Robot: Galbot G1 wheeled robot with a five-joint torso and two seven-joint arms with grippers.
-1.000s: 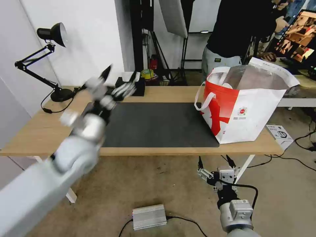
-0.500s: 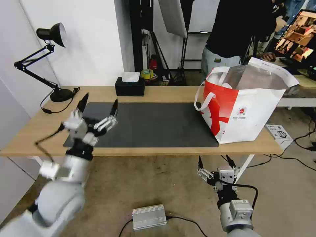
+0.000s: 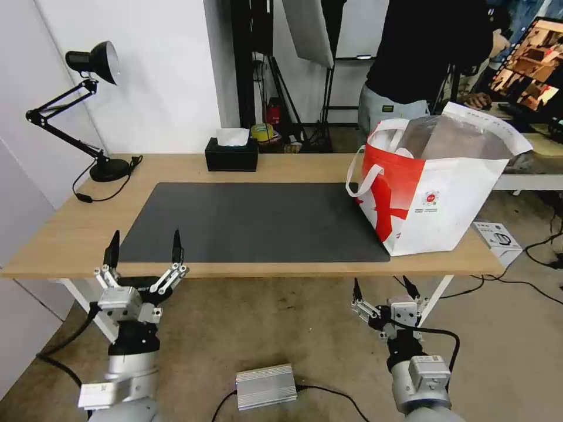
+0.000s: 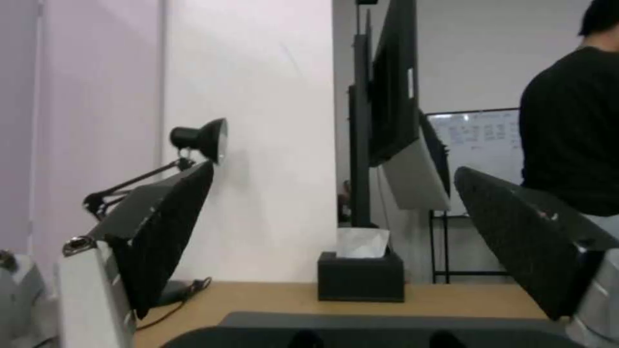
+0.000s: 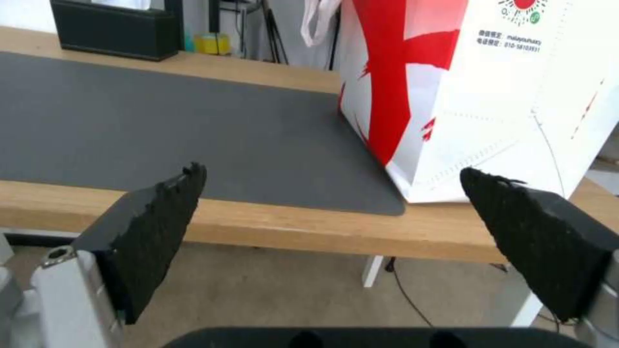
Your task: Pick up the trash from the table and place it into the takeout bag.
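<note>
The takeout bag [image 3: 446,205] stands open on the right end of the table [image 3: 64,228], its white and red side close in the right wrist view [image 5: 490,96]. The trash is out of view; the dark grey mat [image 3: 258,223] lies bare. My left gripper [image 3: 144,243] hangs open just in front of the table's front edge at the left, fingers pointing up, with nothing between them [image 4: 334,174]. My right gripper [image 3: 381,286] is open too, low in front of the table near the bag's front corner [image 5: 332,171].
A black tissue box [image 3: 231,157] sits at the table's back edge. A black desk lamp [image 3: 94,58] stands at the back left corner. On the floor between my arms lies a silver box [image 3: 265,385] with a cable.
My left arm has swung down from above the table's back left to in front of its front edge, gripper open throughout. The right arm and the bag have not moved.
</note>
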